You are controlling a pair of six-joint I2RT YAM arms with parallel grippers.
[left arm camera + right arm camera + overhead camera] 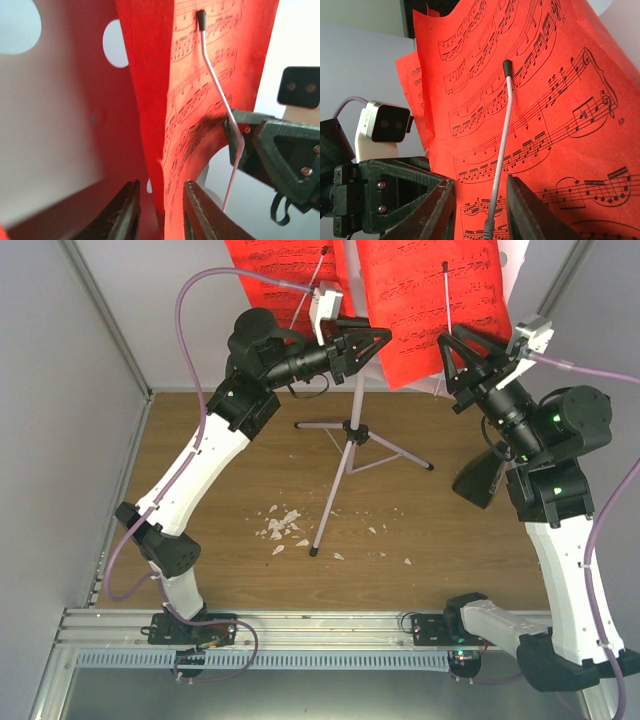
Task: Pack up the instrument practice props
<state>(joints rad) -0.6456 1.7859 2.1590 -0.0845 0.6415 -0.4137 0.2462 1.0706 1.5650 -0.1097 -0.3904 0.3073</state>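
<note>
Red sheets (pixel 430 300) sit on the music stand (pixel 338 470) at far centre of the table (pixel 230 540); the metronome (pixel 483 475) stands to the right. The left gripper (pixel 161 190) straddles a sheet's left edge, jaws narrow with a gap either side, not pinching. The right gripper (pixel 480 185) is part-spread around the stand's wire page holder (pixel 502 135), no contact visible.

A white music stand (pixel 345 455) stands mid-table on 3 thin legs, with 2 red sheets (pixel 430 295) at its far top. The left gripper (pixel 383 341) and right gripper (pixel 446 338) reach the sheets' edges. A black metronome (pixel 483 480) sits right, and white crumbs (pixel 283 525) lie near-left.
</note>
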